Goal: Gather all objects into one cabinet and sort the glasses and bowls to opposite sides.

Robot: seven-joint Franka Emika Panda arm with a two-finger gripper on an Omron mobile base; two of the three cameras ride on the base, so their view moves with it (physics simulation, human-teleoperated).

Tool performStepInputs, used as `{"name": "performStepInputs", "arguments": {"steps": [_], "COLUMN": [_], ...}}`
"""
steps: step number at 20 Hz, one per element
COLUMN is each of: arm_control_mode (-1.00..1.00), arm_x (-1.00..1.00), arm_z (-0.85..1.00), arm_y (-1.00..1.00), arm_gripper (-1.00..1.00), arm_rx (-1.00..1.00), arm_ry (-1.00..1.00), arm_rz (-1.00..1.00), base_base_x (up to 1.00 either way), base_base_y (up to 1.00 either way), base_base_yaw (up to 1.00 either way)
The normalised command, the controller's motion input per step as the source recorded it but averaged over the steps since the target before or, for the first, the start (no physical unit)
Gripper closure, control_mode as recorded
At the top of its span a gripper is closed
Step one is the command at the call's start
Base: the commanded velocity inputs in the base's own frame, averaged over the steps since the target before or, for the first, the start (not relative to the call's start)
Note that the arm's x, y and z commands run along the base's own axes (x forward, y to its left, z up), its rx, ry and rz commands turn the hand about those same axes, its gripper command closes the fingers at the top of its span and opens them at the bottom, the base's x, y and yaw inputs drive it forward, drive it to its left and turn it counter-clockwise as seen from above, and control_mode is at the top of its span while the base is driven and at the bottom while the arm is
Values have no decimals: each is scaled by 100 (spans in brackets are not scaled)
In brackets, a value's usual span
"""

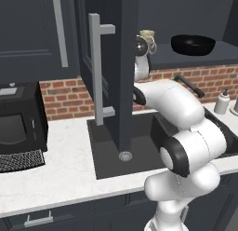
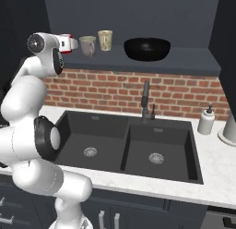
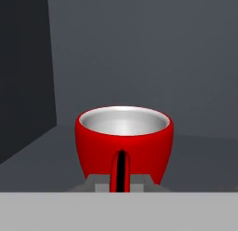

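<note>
The red cup (image 2: 71, 43) is what the work now turns on, and most of the gathering looks done. In the left base view the cabinet (image 1: 122, 62) stands with its door swung out toward the camera, bar handle (image 1: 96, 69) forward; behind the door edge the arm reaches up to the shelf, one pale mug (image 1: 148, 39) peeps out beside the wrist, and the black bowl (image 1: 193, 44) sits well apart on the right of the shelf. In the right base view the shelf reads from left to right: the claw (image 2: 69, 43) with the red cup at its end, a grey-beige mug (image 2: 87, 45) just beside it, a second mug (image 2: 105, 40) a little further back, then a gap and the bowl at the right. In the hand view the claw is clamped together on the near handle of the cup, the handle's opening showing dark against the red; the cup is upright, its base low over or on the shelf floor, which I cannot tell. By my judgement what remains is to set the cup down, let go and withdraw; cups left and bowl right already look sorted.
</note>
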Motion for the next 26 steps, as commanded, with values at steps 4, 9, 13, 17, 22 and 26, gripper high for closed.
{"name": "performStepInputs", "arguments": {"steps": [4,9,13,17,22,26], "arm_control_mode": [-100,-100,-100,-100,-100,-100], "arm_x": [34,35,35,22,8,0], "arm_z": [0,0,0,-5,-7,-1], "arm_y": [8,13,15,12,3,1], "arm_gripper": [100,100,100,100,100,100], "arm_rx": [0,0,0,0,0,0], "arm_ry": [0,0,0,0,0,0], "arm_rz": [0,0,0,0,0,0], "base_base_x": [0,0,0,0,0,0], "base_base_y": [0,0,0,0,0,0], "base_base_yaw": [0,0,0,0,0,0]}}
